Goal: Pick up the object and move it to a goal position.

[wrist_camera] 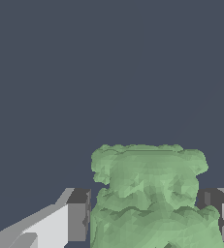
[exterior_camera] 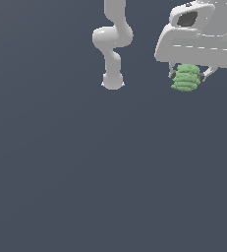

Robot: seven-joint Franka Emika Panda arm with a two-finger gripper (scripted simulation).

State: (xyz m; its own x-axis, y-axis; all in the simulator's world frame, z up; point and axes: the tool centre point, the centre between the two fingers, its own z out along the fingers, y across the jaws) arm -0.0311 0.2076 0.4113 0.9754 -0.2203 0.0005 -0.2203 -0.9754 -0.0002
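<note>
The object (exterior_camera: 186,78) is a small light-green lumpy item with stacked ridged bulges. It hangs under my white gripper (exterior_camera: 187,75) at the upper right of the exterior view, held up off the dark floor. In the wrist view the object (wrist_camera: 150,198) fills the space between my two fingers (wrist_camera: 77,220), which press on both its sides. The gripper is shut on it. The top of the object shows just below the hand in the exterior view.
The arm's white links and base (exterior_camera: 112,81) stand at the top centre of the exterior view, left of the gripper. A plain dark grey floor (exterior_camera: 110,172) lies under everything. No goal marker shows.
</note>
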